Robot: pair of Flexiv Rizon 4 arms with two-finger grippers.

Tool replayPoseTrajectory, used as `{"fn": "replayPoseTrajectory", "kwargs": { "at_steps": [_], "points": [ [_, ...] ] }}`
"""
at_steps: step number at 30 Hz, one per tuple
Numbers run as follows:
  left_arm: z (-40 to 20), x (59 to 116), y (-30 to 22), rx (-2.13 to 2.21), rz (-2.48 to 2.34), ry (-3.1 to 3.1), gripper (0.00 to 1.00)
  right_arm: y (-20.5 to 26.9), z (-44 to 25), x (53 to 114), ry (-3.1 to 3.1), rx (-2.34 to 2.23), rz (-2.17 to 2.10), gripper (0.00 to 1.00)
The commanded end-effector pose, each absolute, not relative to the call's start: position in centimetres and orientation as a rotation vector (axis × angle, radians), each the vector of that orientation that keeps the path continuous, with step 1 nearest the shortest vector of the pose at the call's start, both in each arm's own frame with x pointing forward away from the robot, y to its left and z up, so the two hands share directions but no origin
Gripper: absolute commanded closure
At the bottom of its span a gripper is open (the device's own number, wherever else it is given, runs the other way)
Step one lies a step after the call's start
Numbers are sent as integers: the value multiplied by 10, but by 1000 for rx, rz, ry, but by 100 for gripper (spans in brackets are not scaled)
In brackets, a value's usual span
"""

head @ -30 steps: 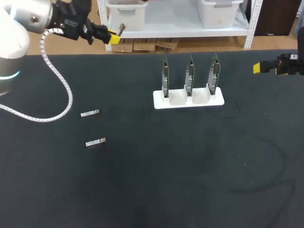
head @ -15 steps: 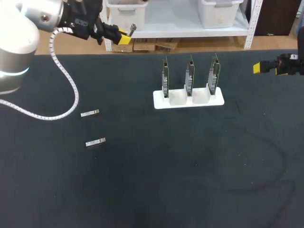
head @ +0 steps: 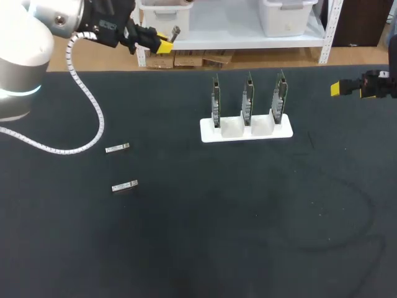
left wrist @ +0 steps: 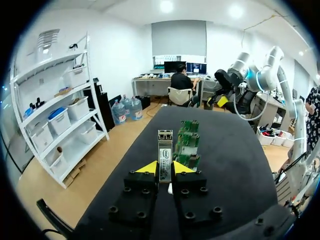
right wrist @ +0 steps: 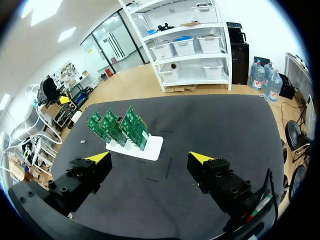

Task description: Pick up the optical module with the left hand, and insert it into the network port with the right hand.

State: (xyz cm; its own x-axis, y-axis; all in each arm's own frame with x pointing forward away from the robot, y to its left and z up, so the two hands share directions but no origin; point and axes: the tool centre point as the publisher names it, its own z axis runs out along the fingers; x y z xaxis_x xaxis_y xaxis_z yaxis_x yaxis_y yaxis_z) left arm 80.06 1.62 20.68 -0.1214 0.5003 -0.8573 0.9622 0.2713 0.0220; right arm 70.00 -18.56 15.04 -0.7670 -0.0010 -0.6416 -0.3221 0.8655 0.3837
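My left gripper [head: 165,41] is raised over the table's far left edge, shut on a silver optical module [head: 174,31] that sticks out past its yellow tips. In the left wrist view the module [left wrist: 165,155] stands upright between the fingers of the gripper [left wrist: 165,168], with the green port boards [left wrist: 187,145] ahead. Three upright boards [head: 248,96] stand in a white holder [head: 245,129] at the table's far middle. My right gripper [head: 340,88] hovers at the far right edge, open and empty; its wrist view shows the wide-open gripper [right wrist: 150,159] facing the boards [right wrist: 119,127].
Two more silver modules lie on the dark table at the left, one [head: 117,148] behind the other [head: 124,185]. The left arm's white cable [head: 87,118] loops above the table's left side.
The left gripper has carried the module to the right and slightly up along the far edge. The right arm has stayed still.
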Motion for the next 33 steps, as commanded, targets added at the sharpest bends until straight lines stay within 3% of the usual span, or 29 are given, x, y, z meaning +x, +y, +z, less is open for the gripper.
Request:
{"fn": "replayPoseTrajectory", "kwargs": {
  "at_steps": [1,33],
  "points": [
    [204,798,2,1313,-786,1674,100,-185,151,700,2376,-230,633,0],
    [189,776,-63,1279,-1064,1457,100,-185,151,700,2376,-230,633,0]
  ]
}}
